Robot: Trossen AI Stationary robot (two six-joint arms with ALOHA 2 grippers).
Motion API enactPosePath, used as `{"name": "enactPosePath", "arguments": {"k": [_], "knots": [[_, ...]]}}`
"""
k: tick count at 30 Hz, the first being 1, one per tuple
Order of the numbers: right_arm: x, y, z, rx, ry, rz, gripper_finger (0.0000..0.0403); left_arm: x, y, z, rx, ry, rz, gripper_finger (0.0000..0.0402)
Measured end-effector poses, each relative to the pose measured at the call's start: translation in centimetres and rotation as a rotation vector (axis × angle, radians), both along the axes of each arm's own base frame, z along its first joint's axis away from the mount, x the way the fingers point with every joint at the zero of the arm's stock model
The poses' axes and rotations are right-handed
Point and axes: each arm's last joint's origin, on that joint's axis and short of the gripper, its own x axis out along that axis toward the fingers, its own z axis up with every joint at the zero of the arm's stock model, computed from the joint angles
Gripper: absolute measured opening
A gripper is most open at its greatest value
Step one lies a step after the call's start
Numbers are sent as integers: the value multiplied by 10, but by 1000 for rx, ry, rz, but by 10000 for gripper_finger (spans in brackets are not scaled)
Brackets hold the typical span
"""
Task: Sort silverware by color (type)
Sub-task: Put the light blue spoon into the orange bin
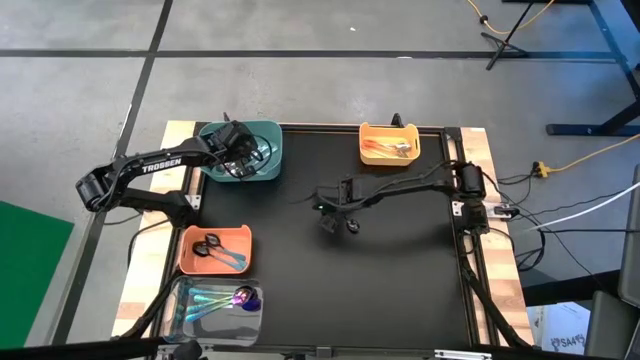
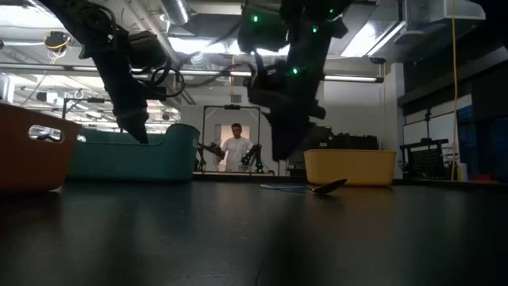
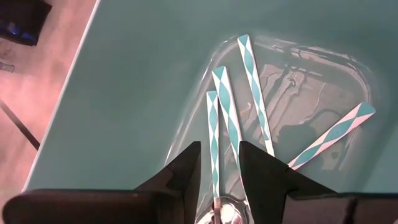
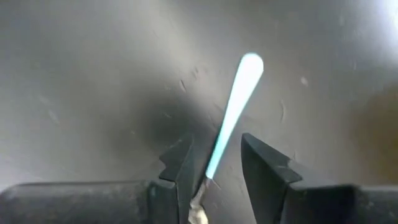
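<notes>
My left gripper (image 1: 238, 148) hangs over the teal bin (image 1: 268, 135) at the far left corner of the bench, its fingers (image 3: 186, 171) narrowly apart; four teal-patterned spoons (image 3: 252, 87) lie in the bin below it. My right gripper (image 1: 338, 222) is above the wide bare middle of the black mat (image 1: 400, 270), fingers slightly apart, with a light blue spoon (image 4: 233, 112) lying between them, not gripped.
</notes>
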Motion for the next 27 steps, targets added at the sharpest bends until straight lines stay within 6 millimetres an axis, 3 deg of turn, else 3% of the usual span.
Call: {"name": "enactPosePath", "arguments": {"k": [9, 19, 27], "knots": [[-2, 0, -25, 20, 116, -22, 120, 0, 0, 0, -4, -11, 16, 103], [-1, 0, -26, 20, 120, -23, 120, 0, 0, 0, -6, -14, 20, 103], [-7, 1, -47, 21, 164, -39, 120, 0, 0, 0, -5, -14, 20, 103]]}}
